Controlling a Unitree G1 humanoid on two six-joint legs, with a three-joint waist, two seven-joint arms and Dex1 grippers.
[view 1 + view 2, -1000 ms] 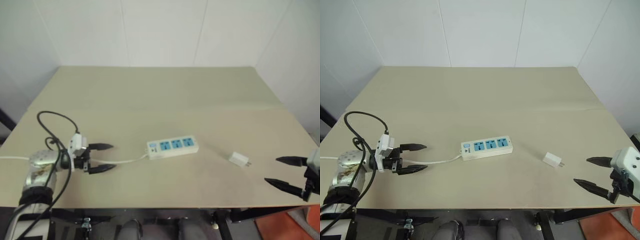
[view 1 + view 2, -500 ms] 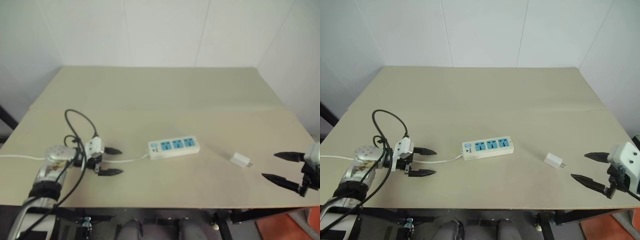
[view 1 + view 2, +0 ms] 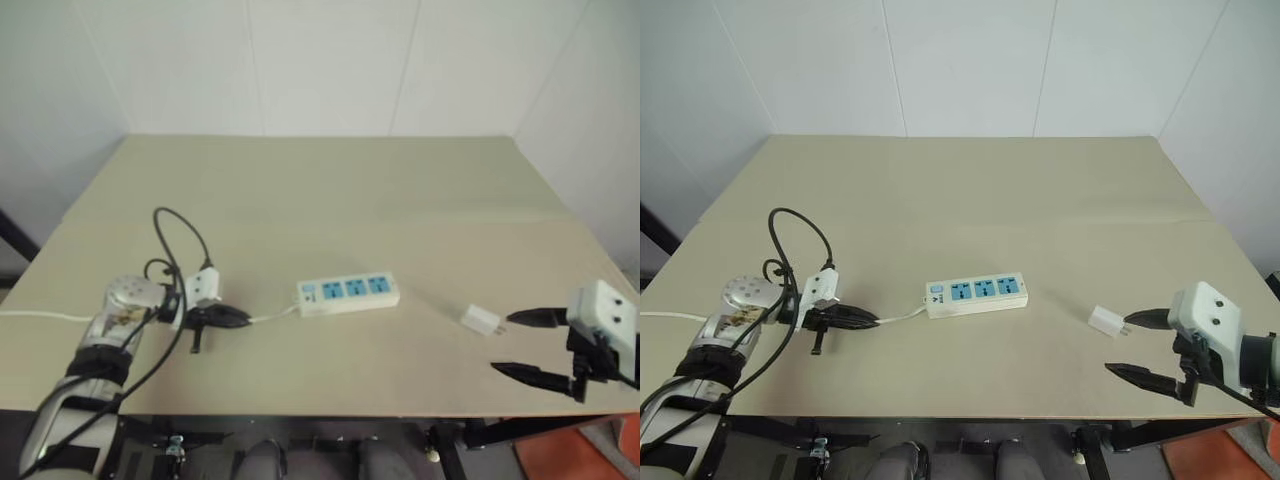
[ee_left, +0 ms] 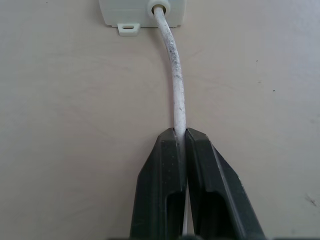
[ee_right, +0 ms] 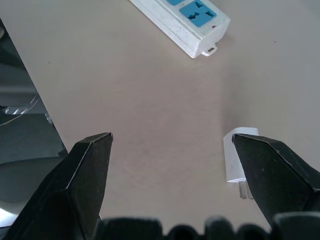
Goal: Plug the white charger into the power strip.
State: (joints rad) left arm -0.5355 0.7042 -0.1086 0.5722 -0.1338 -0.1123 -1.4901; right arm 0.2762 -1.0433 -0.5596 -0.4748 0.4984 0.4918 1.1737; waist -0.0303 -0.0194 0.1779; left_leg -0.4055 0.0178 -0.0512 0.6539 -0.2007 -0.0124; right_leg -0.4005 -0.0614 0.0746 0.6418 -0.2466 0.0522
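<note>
Left pincer (image 4: 180,145) closed on the cord (image 4: 172,85); right pincer (image 3: 1145,348) neared the charger (image 3: 1104,320).

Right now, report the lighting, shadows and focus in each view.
Head views: even, soft light; faint shadows under the strip and charger. Left wrist view: cord sharp, no glare. Right wrist view: charger and strip sharp, end effector fingers close and soft-edged.

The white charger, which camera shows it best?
The right wrist view: the white charger lies close up on the table, prongs visible, partly behind one finger of the open right claw. Both eye views show it small, right of the power strip.
</note>
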